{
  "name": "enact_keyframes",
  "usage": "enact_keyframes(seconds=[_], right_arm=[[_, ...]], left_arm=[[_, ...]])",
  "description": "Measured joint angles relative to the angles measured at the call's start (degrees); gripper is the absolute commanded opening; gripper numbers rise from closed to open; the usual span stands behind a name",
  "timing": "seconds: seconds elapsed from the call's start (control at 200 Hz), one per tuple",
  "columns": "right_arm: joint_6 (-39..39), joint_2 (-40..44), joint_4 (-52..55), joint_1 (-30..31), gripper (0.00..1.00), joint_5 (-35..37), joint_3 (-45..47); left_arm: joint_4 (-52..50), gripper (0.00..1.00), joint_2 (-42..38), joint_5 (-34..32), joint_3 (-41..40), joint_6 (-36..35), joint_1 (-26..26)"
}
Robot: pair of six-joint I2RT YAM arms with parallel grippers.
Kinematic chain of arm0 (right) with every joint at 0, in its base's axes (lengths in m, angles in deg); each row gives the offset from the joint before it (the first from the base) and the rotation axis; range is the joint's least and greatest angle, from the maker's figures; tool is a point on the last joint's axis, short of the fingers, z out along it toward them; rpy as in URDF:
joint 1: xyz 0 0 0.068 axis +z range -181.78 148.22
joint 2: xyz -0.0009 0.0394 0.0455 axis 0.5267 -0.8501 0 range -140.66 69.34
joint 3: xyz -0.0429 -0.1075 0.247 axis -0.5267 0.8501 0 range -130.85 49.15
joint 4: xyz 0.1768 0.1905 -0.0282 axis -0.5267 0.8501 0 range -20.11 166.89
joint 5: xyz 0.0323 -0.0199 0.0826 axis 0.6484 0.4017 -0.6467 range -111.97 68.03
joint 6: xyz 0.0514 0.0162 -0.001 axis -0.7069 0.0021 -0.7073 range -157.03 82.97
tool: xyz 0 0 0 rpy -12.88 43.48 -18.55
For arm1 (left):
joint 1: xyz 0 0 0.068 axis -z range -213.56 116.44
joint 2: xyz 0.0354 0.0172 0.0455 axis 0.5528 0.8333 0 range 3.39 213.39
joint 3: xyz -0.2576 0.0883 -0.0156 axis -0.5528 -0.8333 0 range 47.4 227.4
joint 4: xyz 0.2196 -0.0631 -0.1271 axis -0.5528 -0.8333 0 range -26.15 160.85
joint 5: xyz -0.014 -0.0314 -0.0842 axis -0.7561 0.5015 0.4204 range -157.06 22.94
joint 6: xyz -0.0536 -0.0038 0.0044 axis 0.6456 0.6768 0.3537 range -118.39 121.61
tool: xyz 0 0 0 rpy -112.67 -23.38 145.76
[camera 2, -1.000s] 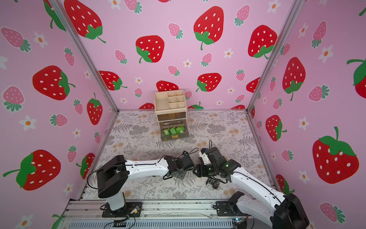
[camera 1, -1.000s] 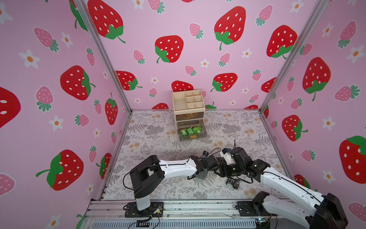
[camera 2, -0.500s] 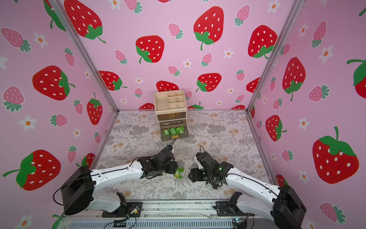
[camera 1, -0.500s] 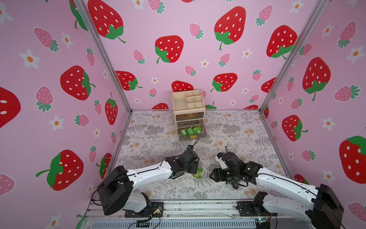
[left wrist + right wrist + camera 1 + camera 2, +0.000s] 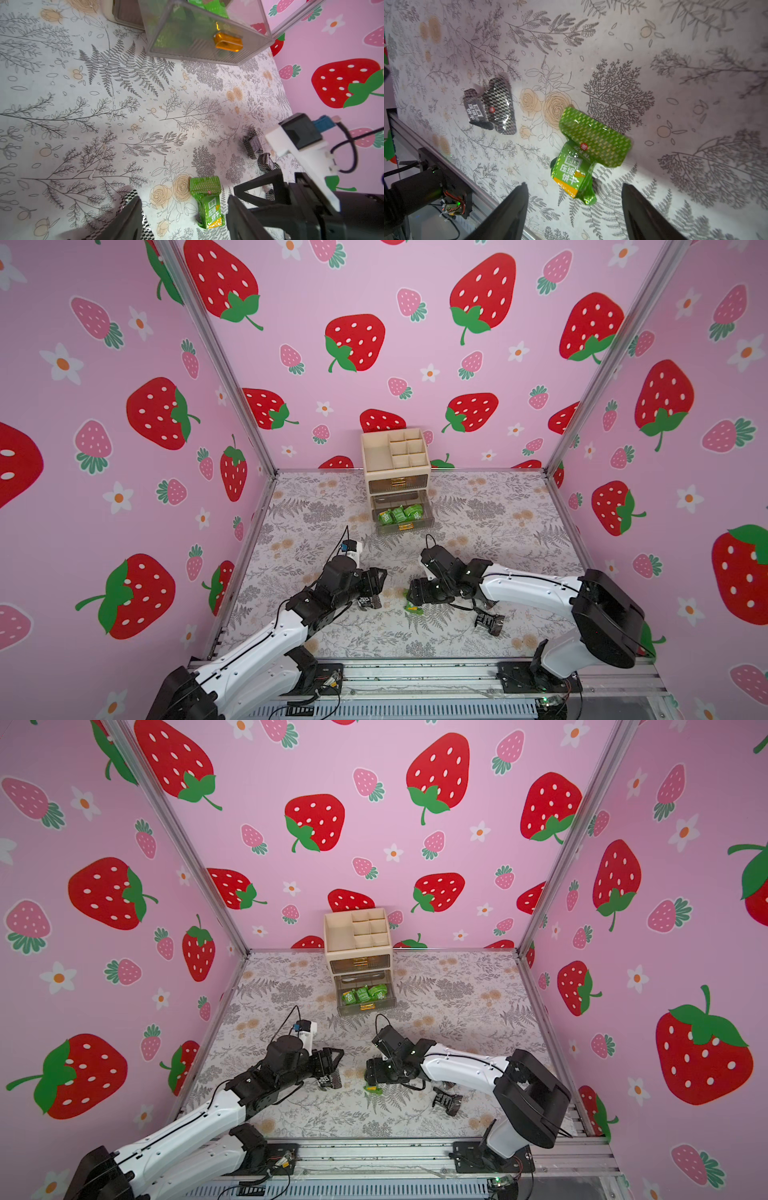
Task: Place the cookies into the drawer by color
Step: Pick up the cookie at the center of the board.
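Note:
A green cookie (image 5: 413,608) (image 5: 372,1089) lies on the floral mat between my two grippers. My left gripper (image 5: 376,589) (image 5: 184,199) is open, and the green cookie (image 5: 207,199) lies to the right of it. A black cookie (image 5: 134,198) shows partly under a finger of that gripper. My right gripper (image 5: 411,597) (image 5: 574,185) is open just behind the green cookie (image 5: 591,149), not touching it. The beige drawer (image 5: 395,460) stands at the back wall, its bottom drawer (image 5: 428,516) pulled out with green cookies (image 5: 399,514) inside.
Two black cookies (image 5: 490,620) (image 5: 252,143) lie on the mat under my right forearm. Another black cookie (image 5: 492,108) lies near the front rail (image 5: 425,145). Pink strawberry walls close in the left, back and right sides.
The two grippers, close together above the mat a second ago, have come apart and opened wider. The green cookie now lies on the mat. My left arm drew back left; the right moved left.

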Motion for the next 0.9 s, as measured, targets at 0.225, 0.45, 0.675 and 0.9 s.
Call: enact_keyframes(seconds=[0.225,0.45,0.675,0.9], right_arm=[[-1.2,-5.9,0.4,2.6,0.72,1.0,-3.7],[-1.4,-10.6,5.0,4.2,0.65,5.0,-10.2],[-1.3,-13.6,10.4,5.8,0.5,10.4,-13.9],[-1.0,-15.3,13.1,6.2,0.51,11.4,-14.7]], left_arm=[[-0.6,0.69,-1.3,0.6,-1.9,-0.1,-0.4],[-0.8,0.7,-2.8,0.6,-2.5,-0.1,-0.5],[-0.4,0.7,-2.8,0.8,-3.5,-0.1,-0.5],[-0.5,0.7,-2.8,0.8,-4.3,-0.1,-0.5]])
